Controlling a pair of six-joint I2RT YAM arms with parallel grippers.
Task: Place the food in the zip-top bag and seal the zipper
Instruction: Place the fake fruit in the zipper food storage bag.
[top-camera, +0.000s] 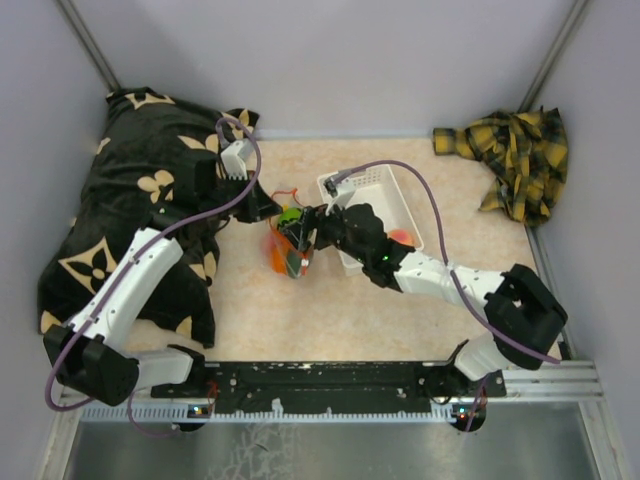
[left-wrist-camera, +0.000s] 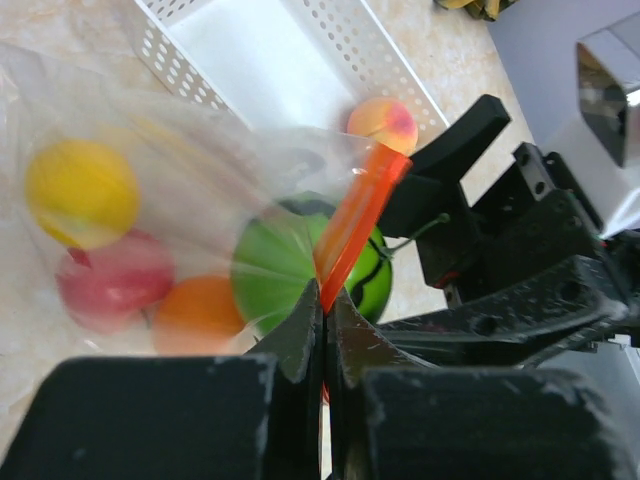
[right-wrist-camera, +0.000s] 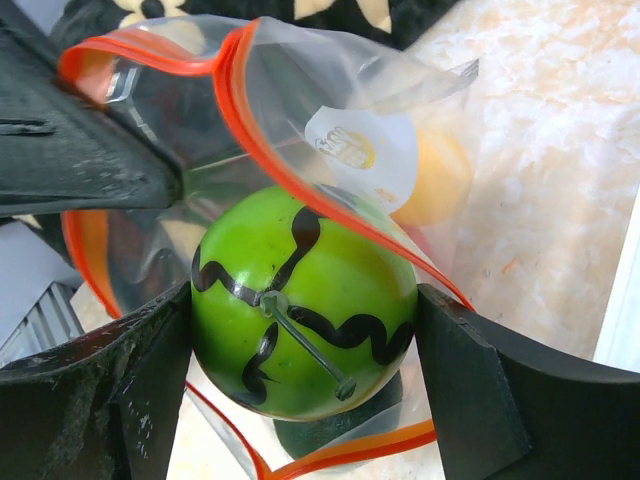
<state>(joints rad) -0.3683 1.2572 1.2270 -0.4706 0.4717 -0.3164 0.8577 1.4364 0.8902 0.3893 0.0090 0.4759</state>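
The clear zip-top bag (top-camera: 280, 252) stands open on the table between both grippers. My left gripper (left-wrist-camera: 325, 300) is shut on its red-orange zipper (left-wrist-camera: 355, 220) and holds that edge up. My right gripper (right-wrist-camera: 300, 320) holds the green lime (right-wrist-camera: 300, 300), marked with black wavy lines, at the bag's open mouth. The zipper (right-wrist-camera: 250, 130) curves round the lime. The dark green avocado (right-wrist-camera: 320, 435) lies just under the lime. The yellow lemon (left-wrist-camera: 80, 190), red apple (left-wrist-camera: 110, 280) and orange (left-wrist-camera: 195, 315) lie inside the bag. The peach (left-wrist-camera: 383, 122) lies in the white basket.
The white perforated basket (top-camera: 372, 190) stands just right of the bag, under my right arm. A black cloth with cream flowers (top-camera: 130, 200) covers the left side. A yellow plaid cloth (top-camera: 515, 160) lies at the back right corner.
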